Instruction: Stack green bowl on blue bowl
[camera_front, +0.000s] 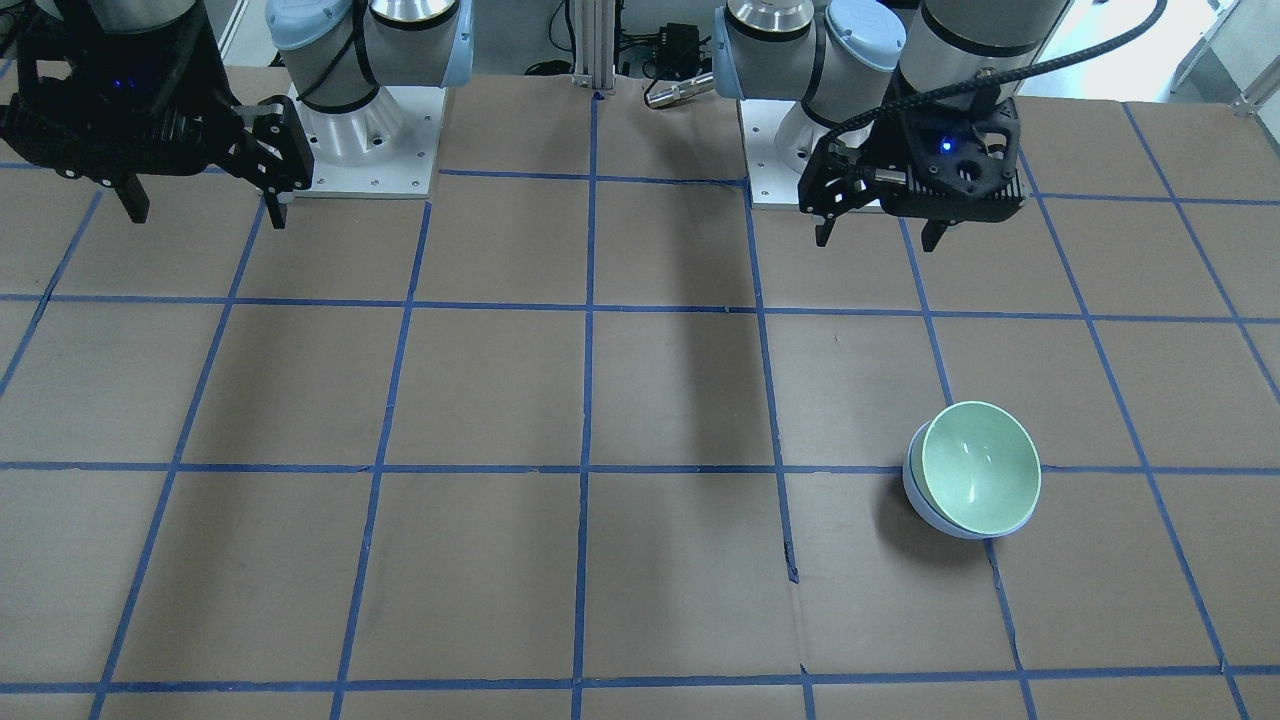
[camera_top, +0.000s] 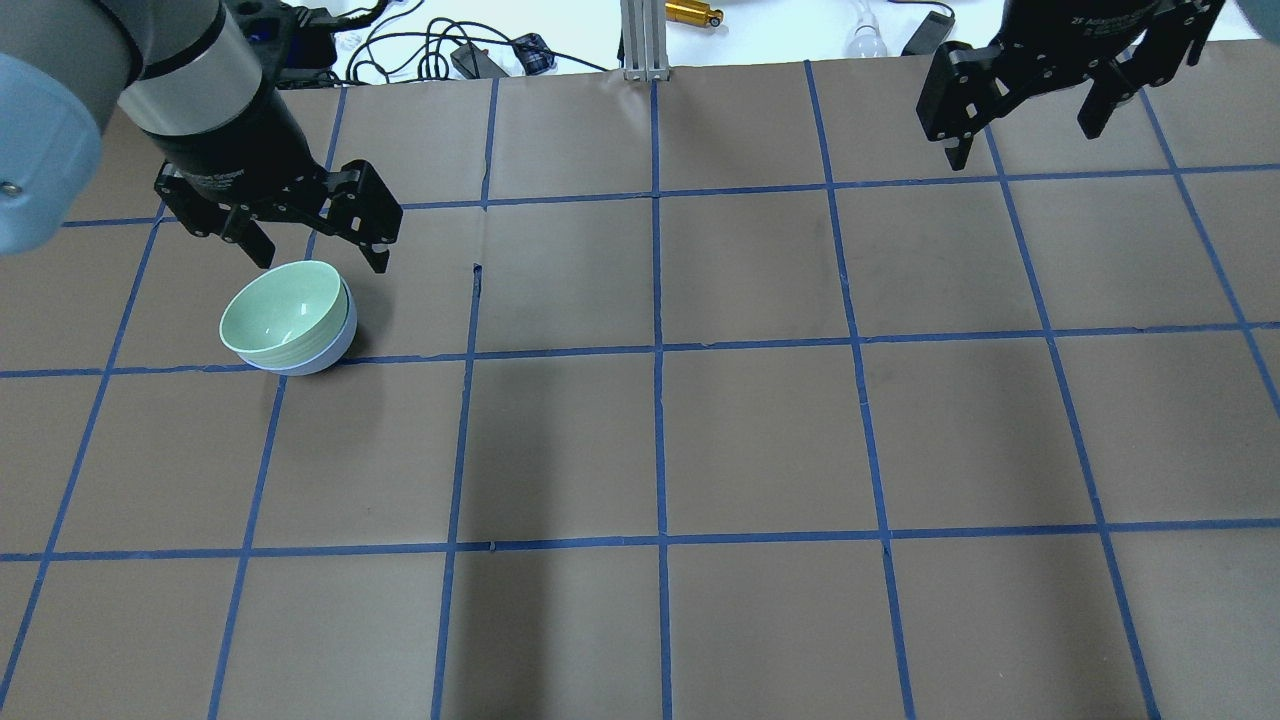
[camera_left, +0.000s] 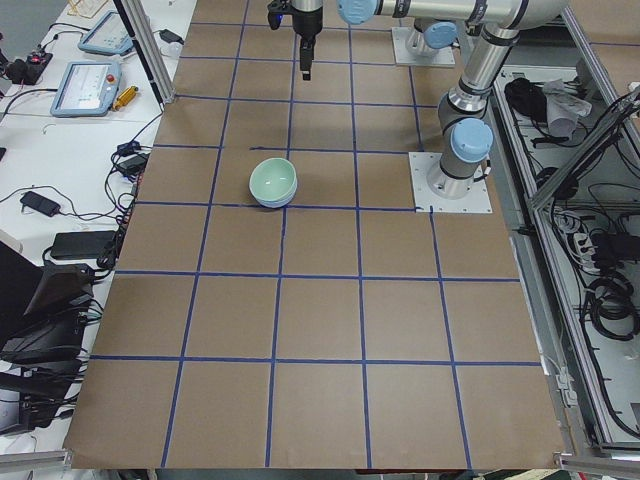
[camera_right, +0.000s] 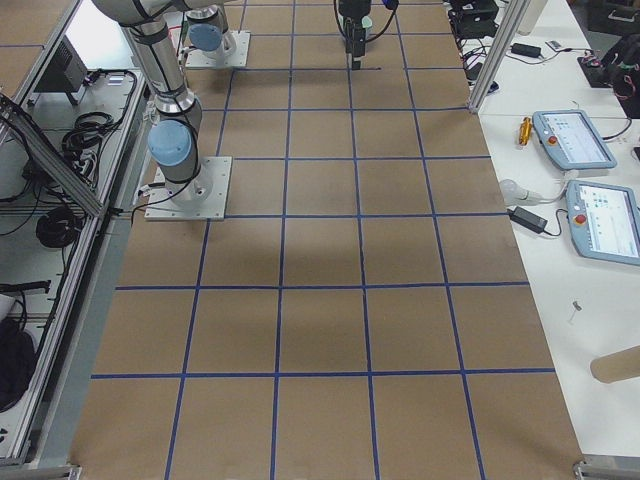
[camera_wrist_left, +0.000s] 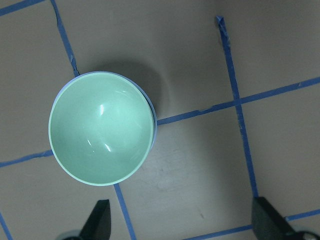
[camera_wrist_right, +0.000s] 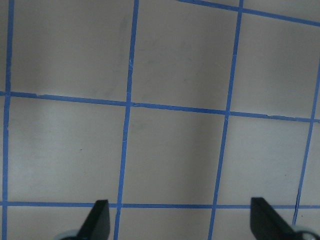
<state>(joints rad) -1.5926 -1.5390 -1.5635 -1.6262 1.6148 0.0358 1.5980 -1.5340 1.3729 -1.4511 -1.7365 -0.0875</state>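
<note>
Front-facing view: the green bowl (camera_front: 982, 466) sits inside the blue bowl (camera_front: 912, 492). It is nested a little askew, so a blue crescent shows along one side. The pair rests on the brown-paper table (camera_front: 660, 390), across a blue tape line (camera_front: 587, 400), in the robot's left half. The left gripper (camera_front: 880, 236) hangs above the table on the base side of the bowls, fingers spread, nothing between them. The right gripper (camera_front: 205, 212) is over the other half near its own base, also spread and empty.

Overhead view: the left gripper shows just beside the stacked bowls, not touching them. The right gripper is well apart, over bare paper.

Exterior left view: the stack stands near a tape crossing, green interior facing up.

Exterior right view: a dark gripper shows at the top edge, probably the right one. It is too small to read its jaws.

Left wrist view: looking down into the green bowl, a thin blue rim peeks out at one side. The fingertips (camera_wrist_left: 101, 220) are wide apart and clear of both bowls.

Right wrist view: the fingertips are wide apart over the taped paper.
</note>
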